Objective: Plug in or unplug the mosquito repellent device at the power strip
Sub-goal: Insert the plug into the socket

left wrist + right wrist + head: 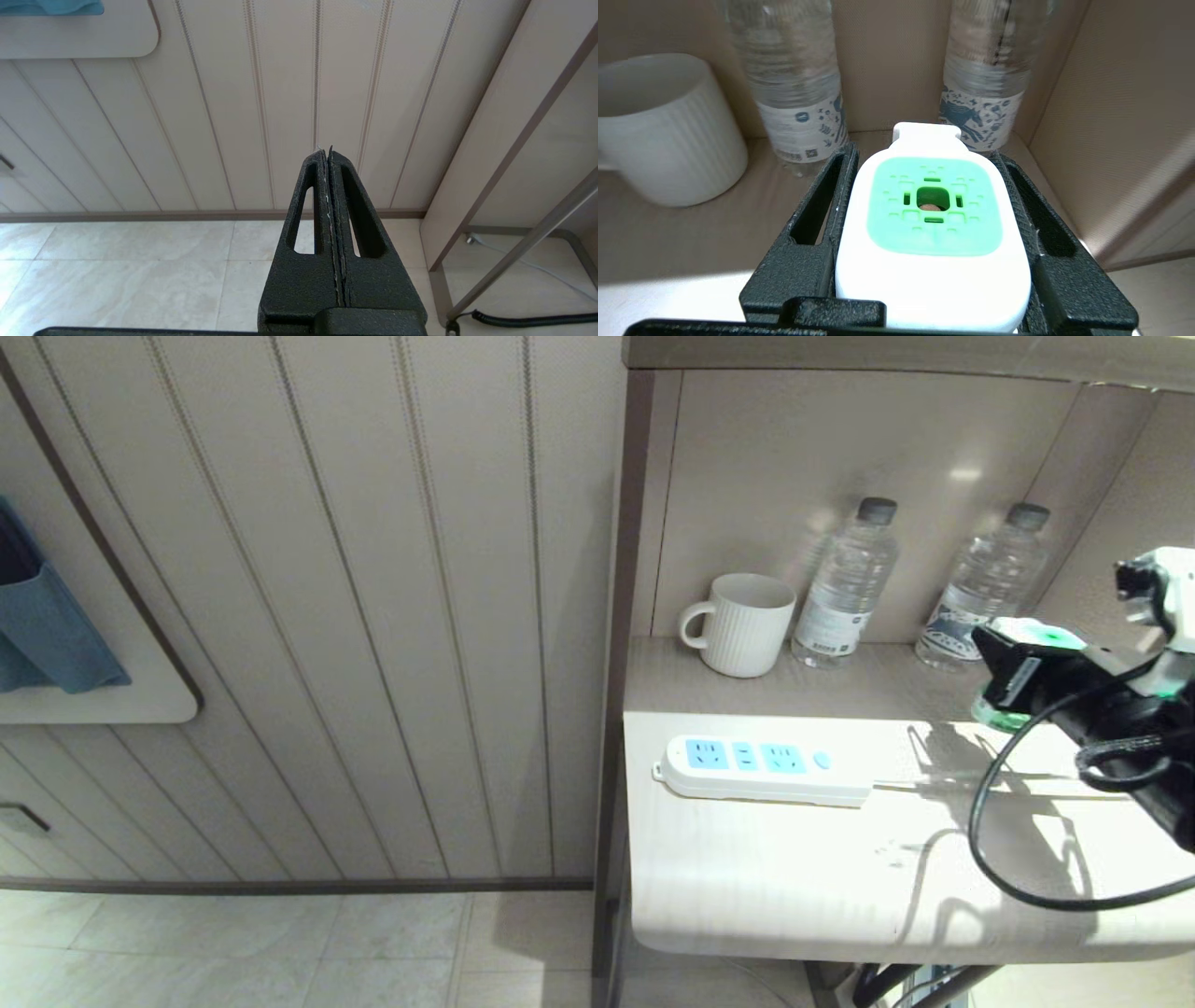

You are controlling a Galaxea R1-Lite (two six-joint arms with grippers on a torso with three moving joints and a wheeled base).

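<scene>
— Where's the mosquito repellent device (931,233) right now?

— In my right tool (931,158), clamped by its white head between the two black fingers (817,219), green vent face turned up toward the wrist. In the head view it sits at the right edge of the table (747,877), just in front of the nearer of the two water bottles (985,583).

— And the power strip (761,770)?

— Flat on the table, well apart from the device and off to my left of it. Its long axis runs across me, left to right, sockets facing up, cord trailing toward my right arm. All its sockets look vacant, so I judge this is a plug-in.

— Which arm is nearer?

— The right one, reaching in from the right side, roughly level. My left tool (329,154) is pressed closed on nothing, parked low, facing the wall panelling.
</scene>
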